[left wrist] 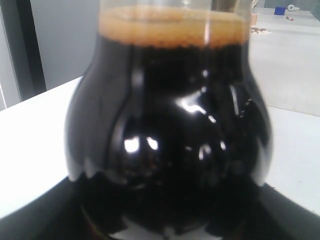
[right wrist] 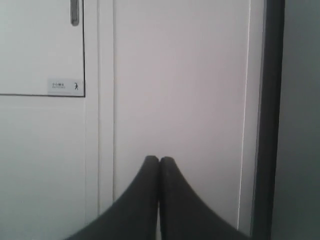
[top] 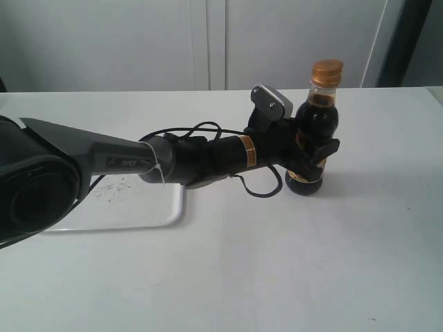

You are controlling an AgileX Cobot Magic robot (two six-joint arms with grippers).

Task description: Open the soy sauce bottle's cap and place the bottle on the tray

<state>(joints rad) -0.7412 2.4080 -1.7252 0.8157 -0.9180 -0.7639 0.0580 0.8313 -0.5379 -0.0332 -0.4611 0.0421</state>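
Exterior view: bottle off tray

Your soy sauce bottle stands on the table, off the tray, which lies to its left; the cap sits atop the bottle.

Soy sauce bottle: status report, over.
Left gripper clamped on soy sauce bottle, upright on table. Right gripper shut, elsewhere. Cap closed; tray path looks clear.
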